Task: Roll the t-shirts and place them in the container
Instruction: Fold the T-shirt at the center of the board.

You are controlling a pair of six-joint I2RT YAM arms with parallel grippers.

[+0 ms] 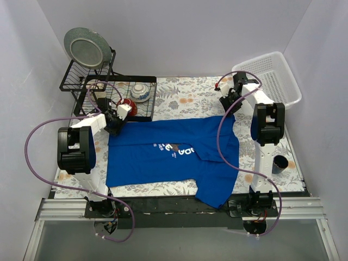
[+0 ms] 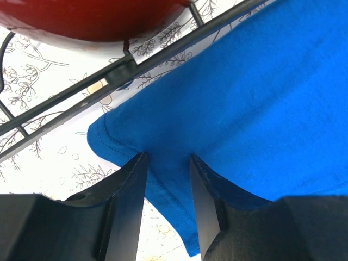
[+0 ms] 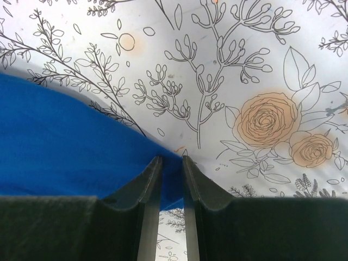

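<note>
1. Left jaws stand partly spread, astride the hem at one corner of the shirt (image 2: 244,109); right jaws are nearly together, astride the shirt's edge.
2. From both pairs of jaws the shirt lies spread flat on the table (image 1: 185,89), reaching back toward the arm bases, where one corner overlaps the near edge.
3. Floral-printed cover on the table; plain pale walls close it in on three sides.
4. Just beyond the left jaws are a wire rack (image 1: 122,77) and a red bowl (image 2: 92,13), which the wrist view crops.
5. Beyond the right jaws sits a white basket (image 1: 274,76), outside that wrist view.
6. Chest lettering is too small to read.
</note>
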